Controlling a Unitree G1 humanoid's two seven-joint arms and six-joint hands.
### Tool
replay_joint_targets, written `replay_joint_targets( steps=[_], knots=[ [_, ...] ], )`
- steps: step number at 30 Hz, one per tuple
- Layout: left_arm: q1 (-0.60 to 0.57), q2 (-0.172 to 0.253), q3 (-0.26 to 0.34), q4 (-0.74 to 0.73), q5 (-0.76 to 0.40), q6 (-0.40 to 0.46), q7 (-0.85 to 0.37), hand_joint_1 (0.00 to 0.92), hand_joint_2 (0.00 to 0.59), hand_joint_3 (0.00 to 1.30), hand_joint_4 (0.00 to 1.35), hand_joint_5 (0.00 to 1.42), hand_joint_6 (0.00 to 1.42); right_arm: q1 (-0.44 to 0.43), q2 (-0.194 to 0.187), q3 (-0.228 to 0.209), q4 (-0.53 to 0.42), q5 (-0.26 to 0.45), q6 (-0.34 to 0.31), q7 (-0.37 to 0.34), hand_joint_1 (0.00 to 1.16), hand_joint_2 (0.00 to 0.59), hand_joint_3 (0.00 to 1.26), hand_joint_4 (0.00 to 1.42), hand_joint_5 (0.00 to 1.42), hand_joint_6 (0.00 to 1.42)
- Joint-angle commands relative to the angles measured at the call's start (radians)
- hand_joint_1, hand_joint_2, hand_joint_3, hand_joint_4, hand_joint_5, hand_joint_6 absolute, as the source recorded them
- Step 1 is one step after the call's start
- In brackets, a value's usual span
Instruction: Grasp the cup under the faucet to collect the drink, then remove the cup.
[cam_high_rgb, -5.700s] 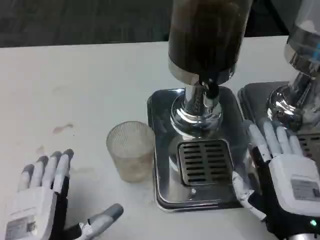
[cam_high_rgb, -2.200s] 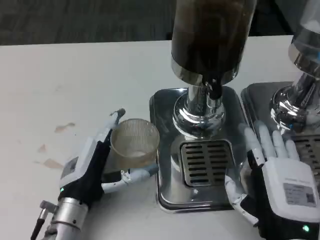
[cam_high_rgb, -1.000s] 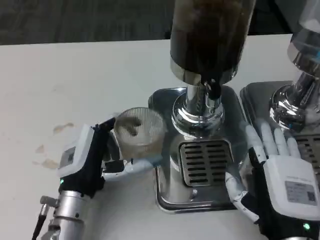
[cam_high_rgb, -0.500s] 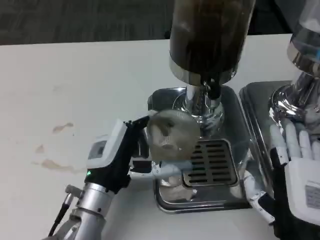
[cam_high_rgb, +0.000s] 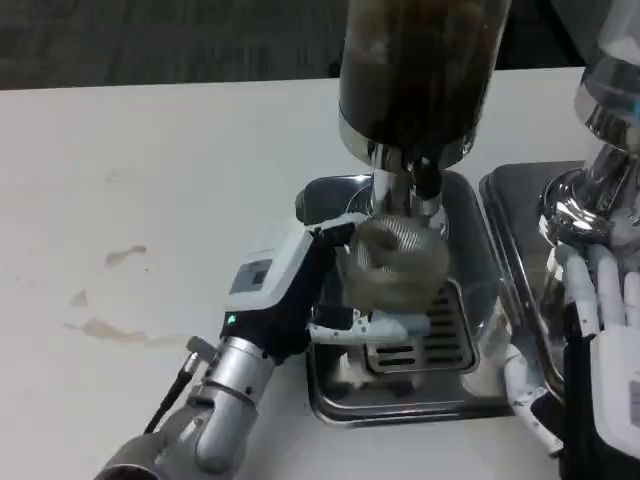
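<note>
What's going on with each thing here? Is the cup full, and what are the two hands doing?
Cup: held up over the tray beneath the faucet, looks empty.
Left hand: gripping the cup from its side.
Right hand: holding nothing, fingers apart, beside the tray.
Faucet: no drink seen running from it.
Tank: holds dark drink.
Drip tray: on the table, nothing standing on its grate.
Table: stained at the left.

My left hand (cam_high_rgb: 300, 290) holds the ribbed cup (cam_high_rgb: 398, 262) over the drip tray (cam_high_rgb: 400, 395), below the dispenser's faucet (cam_high_rgb: 424, 180); my right hand (cam_high_rgb: 610, 350) rests alongside, fingers spread.
</note>
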Motion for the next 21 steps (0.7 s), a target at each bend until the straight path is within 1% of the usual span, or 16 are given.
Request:
replay_joint_targets(
  steps=[1,7,14,16,17,18,20,21],
  knots=[
    [-0.069,-0.029,-0.019,0.022,0.009,0.021,0.003,0.576,0.0,0.78,0.93,1.1,1.22,0.012,0.006,-0.001,-0.024,-0.019,0.01,-0.011,0.25,0.535,0.07,0.0,0.0,0.0],
    [-0.074,-0.052,-0.038,0.046,0.021,0.057,0.03,0.572,0.0,0.78,0.94,1.1,1.23,0.02,0.006,-0.003,-0.037,-0.017,0.015,-0.007,0.24,0.535,0.06,0.0,0.0,0.0],
    [-0.048,-0.041,-0.057,0.058,0.034,0.071,0.042,0.577,0.0,0.79,0.93,1.1,1.21,0.018,0.008,-0.004,-0.03,-0.007,0.012,-0.007,0.24,0.533,0.06,0.0,0.0,0.0],
    [-0.042,-0.032,-0.066,0.058,0.043,0.072,0.046,0.568,0.0,0.74,0.86,1.06,1.16,0.014,0.007,-0.004,-0.027,-0.005,0.01,-0.007,0.24,0.532,0.06,0.0,0.0,0.0],
    [-0.038,-0.026,-0.065,0.058,0.04,0.072,0.045,0.545,0.006,0.65,0.78,0.98,1.09,0.013,0.007,-0.004,-0.025,-0.005,0.01,-0.006,0.24,0.532,0.06,0.0,0.0,0.0],
    [-0.036,-0.022,-0.064,0.059,0.037,0.071,0.042,0.509,0.022,0.59,0.74,0.92,1.01,0.01,0.006,-0.004,-0.023,-0.003,0.008,-0.005,0.24,0.531,0.06,0.0,0.0,0.0],
    [-0.034,-0.017,-0.064,0.058,0.034,0.07,0.039,0.445,0.032,0.5,0.68,0.88,0.94,0.005,0.005,-0.003,-0.018,0.0,0.005,-0.002,0.24,0.531,0.06,0.0,0.0,0.0],
    [-0.034,-0.016,-0.067,0.057,0.036,0.07,0.04,0.382,0.034,0.4,0.59,0.82,0.86,0.003,0.004,-0.003,-0.016,0.001,0.003,-0.001,0.24,0.531,0.06,0.0,0.0,0.0]
  ],
)
